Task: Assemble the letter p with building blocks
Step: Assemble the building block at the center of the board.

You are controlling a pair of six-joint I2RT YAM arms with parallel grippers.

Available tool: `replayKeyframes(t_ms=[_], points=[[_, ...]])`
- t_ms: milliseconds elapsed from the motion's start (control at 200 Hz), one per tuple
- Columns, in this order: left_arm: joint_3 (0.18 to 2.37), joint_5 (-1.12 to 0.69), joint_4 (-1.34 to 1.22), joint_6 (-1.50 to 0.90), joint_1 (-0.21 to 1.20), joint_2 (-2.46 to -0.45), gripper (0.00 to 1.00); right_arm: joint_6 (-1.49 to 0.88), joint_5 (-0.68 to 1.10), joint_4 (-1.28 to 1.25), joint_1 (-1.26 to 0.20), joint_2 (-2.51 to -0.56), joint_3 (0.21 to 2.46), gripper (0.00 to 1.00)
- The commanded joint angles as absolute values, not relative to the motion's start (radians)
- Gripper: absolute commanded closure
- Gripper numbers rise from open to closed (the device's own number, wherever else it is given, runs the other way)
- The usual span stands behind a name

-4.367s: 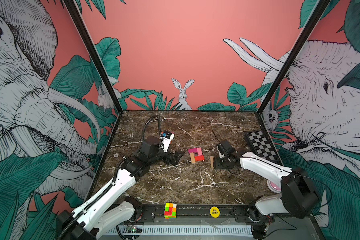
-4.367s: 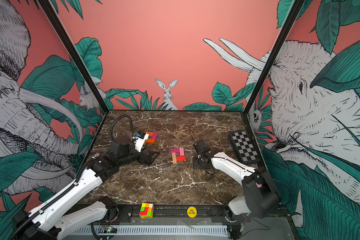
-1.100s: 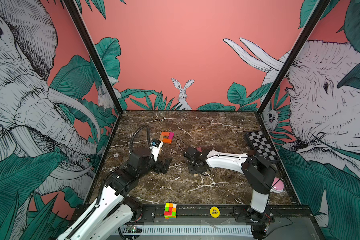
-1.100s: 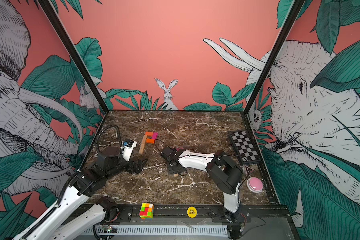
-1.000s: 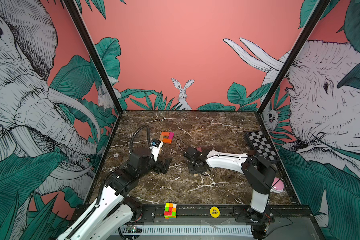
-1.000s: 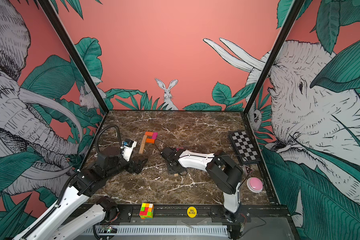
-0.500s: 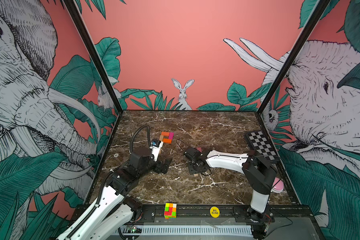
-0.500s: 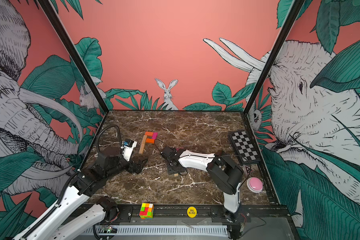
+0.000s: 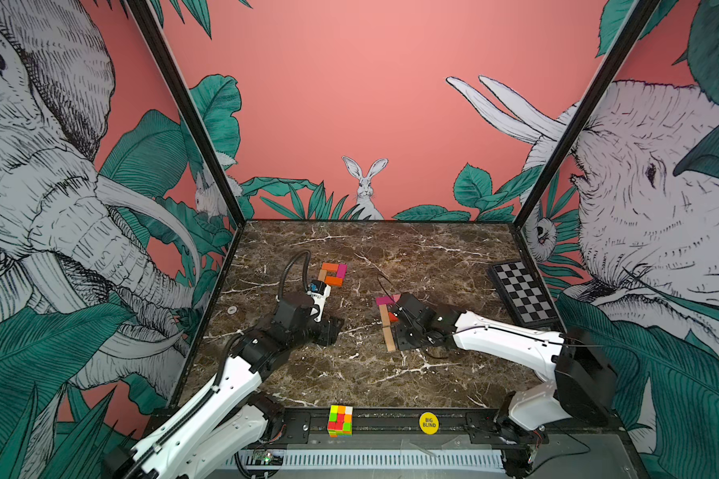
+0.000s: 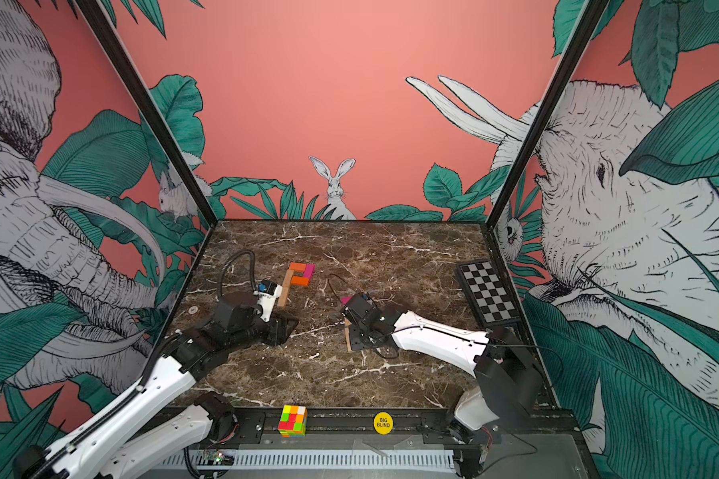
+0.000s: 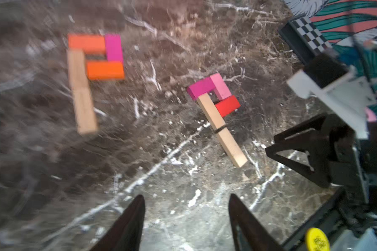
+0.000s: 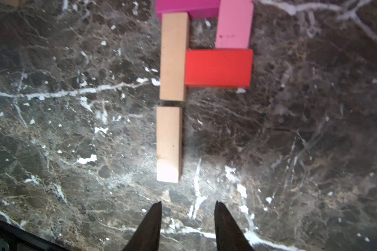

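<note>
The left gripper (image 11: pixel 185 195) is open. Its two fingers (image 11: pixel 137 208) are well apart with only bare table (image 11: pixel 161 169) between them, and it holds and touches nothing. It hangs low over the left half of the table, just nearer than the left-hand letter. The left arm (image 9: pixel 233 373) rises from the near left corner, leans far and right, and bends at the wrist so that the gripper points right toward the middle.

The right gripper (image 12: pixel 188 203) is open too, by a narrower gap, and empty. Its tips sit just short of the near end of the near tan block (image 12: pixel 169 143) and do not touch it. The right arm (image 9: pixel 503 338) rises from the near right corner to a black elbow. From there its white forearm lies low, reaching left to the table's middle.

The blocks lie flat in two letter shapes. The left, farther one has a stem of two tan blocks (image 11: pixel 76 69) end to end. Its loop is two orange blocks (image 11: pixel 86 42) joined by a magenta block (image 11: pixel 114 47). The right one, mid-table, has its near tan block in line across a thin slit. Its loop is a dark pink block (image 12: pixel 187 7), a pink block (image 12: pixel 234 24) and a red block (image 12: pixel 219 68).
</note>
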State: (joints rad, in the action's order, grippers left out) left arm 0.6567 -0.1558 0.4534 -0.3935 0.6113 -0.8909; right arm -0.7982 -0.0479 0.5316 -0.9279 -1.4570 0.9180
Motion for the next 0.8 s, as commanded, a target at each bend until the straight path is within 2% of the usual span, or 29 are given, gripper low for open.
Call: replayKeyframes(t_ms=[0, 75, 115, 425, 795], points=[[0.611, -0.361, 0.281, -0.540, 0.606, -1.027, 0.62, -0.827, 0.010, 0.447, -0.887, -1.429, 0.824, 0.71], [0.616, -0.411, 0.211, -0.580, 0.610, -1.140, 0.77, -0.838, 0.055, 0.369, -0.871, -1.421, 0.772, 0.72], [0.617, -0.433, 0.165, -0.601, 0.613, -1.196, 0.80, -0.846, 0.070, 0.338, -0.867, -1.422, 0.752, 0.73], [0.662, -0.425, -0.041, -0.699, 0.722, -1.465, 0.82, -0.883, 0.165, 0.146, -0.851, -1.498, 0.678, 0.75], [0.685, -0.406, -0.117, -0.730, 0.765, -1.593, 0.81, -0.899, 0.188, 0.108, -0.847, -1.534, 0.659, 0.77]])
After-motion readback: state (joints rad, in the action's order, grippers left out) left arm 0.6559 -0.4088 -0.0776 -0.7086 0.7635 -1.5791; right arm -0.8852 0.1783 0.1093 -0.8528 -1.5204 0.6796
